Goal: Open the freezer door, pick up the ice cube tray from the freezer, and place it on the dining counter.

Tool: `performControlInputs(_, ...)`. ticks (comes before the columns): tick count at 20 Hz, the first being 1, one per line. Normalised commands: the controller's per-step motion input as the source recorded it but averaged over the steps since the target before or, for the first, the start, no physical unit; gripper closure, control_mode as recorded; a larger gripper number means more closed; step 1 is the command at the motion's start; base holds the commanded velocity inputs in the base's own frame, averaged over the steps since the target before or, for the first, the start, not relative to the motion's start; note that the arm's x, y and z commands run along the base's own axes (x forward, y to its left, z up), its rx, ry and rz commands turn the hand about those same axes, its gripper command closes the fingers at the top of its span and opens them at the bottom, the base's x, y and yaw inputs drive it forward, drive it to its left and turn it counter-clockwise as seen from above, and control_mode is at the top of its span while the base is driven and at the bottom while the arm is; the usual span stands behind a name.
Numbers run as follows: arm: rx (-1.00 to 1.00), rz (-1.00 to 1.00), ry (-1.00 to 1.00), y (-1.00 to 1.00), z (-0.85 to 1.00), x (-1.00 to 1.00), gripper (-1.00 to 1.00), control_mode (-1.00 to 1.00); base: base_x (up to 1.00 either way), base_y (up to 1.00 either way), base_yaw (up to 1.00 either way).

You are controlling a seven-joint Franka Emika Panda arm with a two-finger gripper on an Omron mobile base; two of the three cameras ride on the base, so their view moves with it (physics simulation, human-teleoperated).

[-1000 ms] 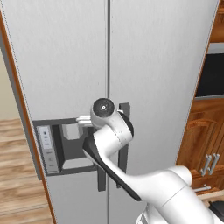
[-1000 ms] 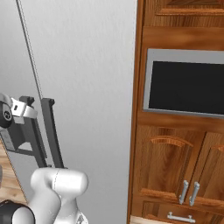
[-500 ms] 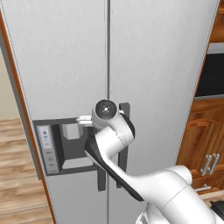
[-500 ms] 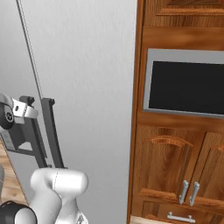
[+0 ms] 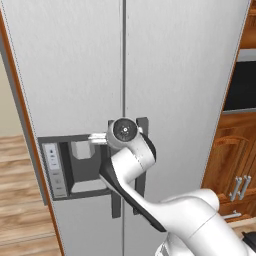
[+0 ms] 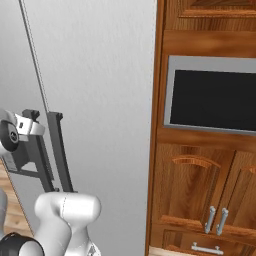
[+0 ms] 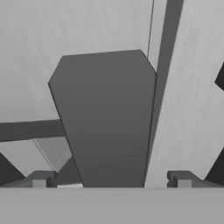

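Freezer door [image 5: 70,75] is shut, w/ dispenser panel [image 5: 75,165] low on its face; the tray would be inside, out of sight. Tool [image 7: 111,179] is spread wide, tips either side of the dark bar handle [image 7: 107,122], not pinching it. Door prob heavy & stiff on its hinge, steel face slick, so take the handle mid-bar. Wood cabinets [image 6: 200,190] & a built-in oven [image 6: 212,100] crowd the right.

On my right base view, brown wooden cabinets [image 6: 200,190] fill the right half, with a dark built-in oven window [image 6: 212,95] in a silver frame at upper right and 2 vertical silver handles [image 6: 216,221] below. Wooden plank floor [image 5: 22,165] shows lower left on the left base view.
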Motion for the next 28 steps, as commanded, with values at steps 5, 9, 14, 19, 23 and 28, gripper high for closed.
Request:
performControlInputs(5, 0.0, 0.01, -0.09, 0.0, -0.26, 0.26, -1.0, -1.0, 0.0, 0.0, 0.0)
performControlInputs(9, 0.0, 0.0, -0.11, 0.0, -0.29, 0.26, -1.0, -1.0, 0.0, 0.0, 0.0)
performControlInputs(14, 0.0, 0.0, -0.09, 0.0, -0.19, 0.15, -1.0, -1.0, 0.0, 0.0, 0.0)
performControlInputs(19, 0.0, 0.0, 0.0, 0.0, 0.0, 0.0, -1.0, -1.0, 0.0, 0.0, 0.0)
performControlInputs(23, 0.0, 0.0, 0.0, 0.0, 0.0, 0.0, -1.0, -1.0, 0.0, 0.0, 0.0)
performControlInputs(28, 0.0, 0.0, 0.0, 0.0, 0.0, 0.0, 1.0, -1.0, 0.0, 0.0, 0.0)
